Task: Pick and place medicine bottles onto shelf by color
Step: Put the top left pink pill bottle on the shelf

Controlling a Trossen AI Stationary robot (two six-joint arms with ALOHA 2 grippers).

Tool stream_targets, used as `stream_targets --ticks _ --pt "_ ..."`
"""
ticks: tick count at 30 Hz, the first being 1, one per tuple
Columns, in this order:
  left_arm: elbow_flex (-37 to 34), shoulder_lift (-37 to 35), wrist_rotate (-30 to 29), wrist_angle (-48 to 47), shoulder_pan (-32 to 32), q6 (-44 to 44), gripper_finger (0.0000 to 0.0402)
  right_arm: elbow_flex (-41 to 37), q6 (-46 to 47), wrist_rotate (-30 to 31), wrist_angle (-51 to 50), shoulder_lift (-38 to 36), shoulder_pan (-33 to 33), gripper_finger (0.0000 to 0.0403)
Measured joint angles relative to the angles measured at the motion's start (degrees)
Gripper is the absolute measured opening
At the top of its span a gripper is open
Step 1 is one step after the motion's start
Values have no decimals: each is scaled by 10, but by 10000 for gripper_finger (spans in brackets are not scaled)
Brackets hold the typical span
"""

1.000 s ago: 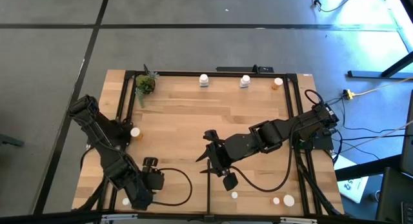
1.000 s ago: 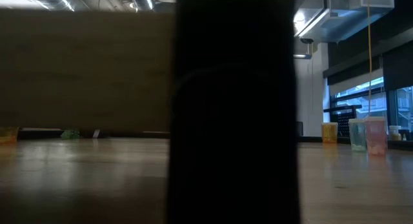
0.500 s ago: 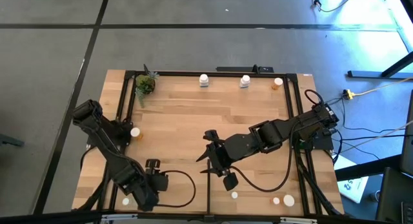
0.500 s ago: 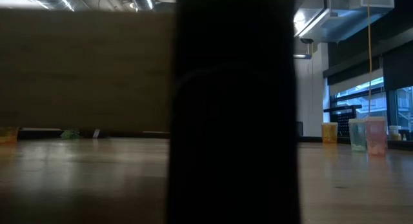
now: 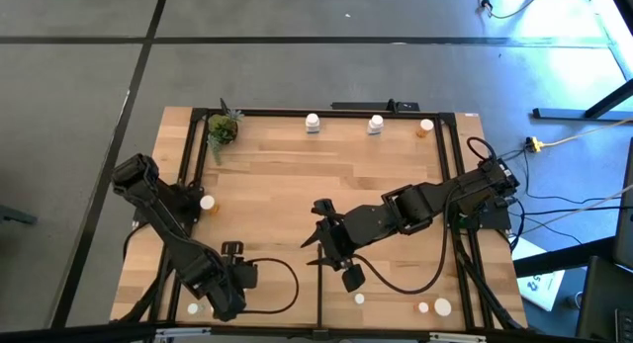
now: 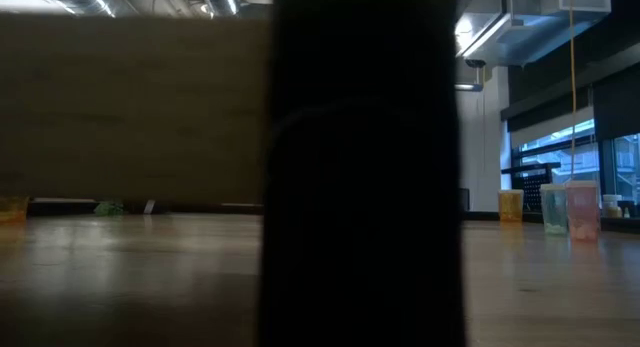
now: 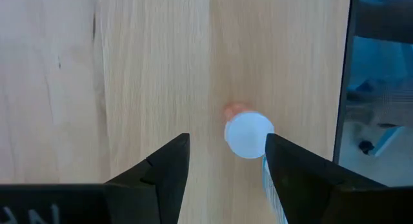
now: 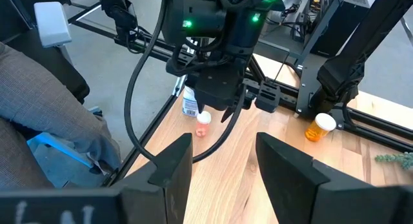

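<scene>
A small medicine bottle (image 7: 248, 135) with a white cap and a pink-red body stands upright on the light-wood shelf (image 5: 297, 175), near its near left corner. My left gripper (image 7: 227, 143) points down over it, open; the cap shows between the fingers, close to one finger (image 7: 284, 159). The right wrist view shows the same bottle (image 8: 203, 124) just below my left gripper (image 8: 219, 111). My right gripper (image 5: 315, 234) hangs open above the middle of the shelf, holding nothing.
Two white bottles (image 5: 313, 123) (image 5: 376, 125) and an orange one (image 5: 426, 128) stand along the far edge, beside a small plant (image 5: 223, 130). Another orange bottle (image 5: 208, 203) stands at the left, and small bottles (image 5: 442, 307) at the near right. A labelled bottle (image 8: 189, 102) stands near the left gripper.
My left gripper has come down toward the small bottle at the near left corner, turning a little, its fingers still apart. My right arm has kept still.
</scene>
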Motion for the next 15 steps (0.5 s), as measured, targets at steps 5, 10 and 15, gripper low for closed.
stream_targets --ticks 5,10,15 --pt "0 0 4 3 0 -1 196 0 0 0 0 0 0 173" --pt "0 0 19 4 0 -1 196 0 0 0 0 0 0 173" --pt "0 0 21 4 0 0 196 0 0 0 0 0 0 173"
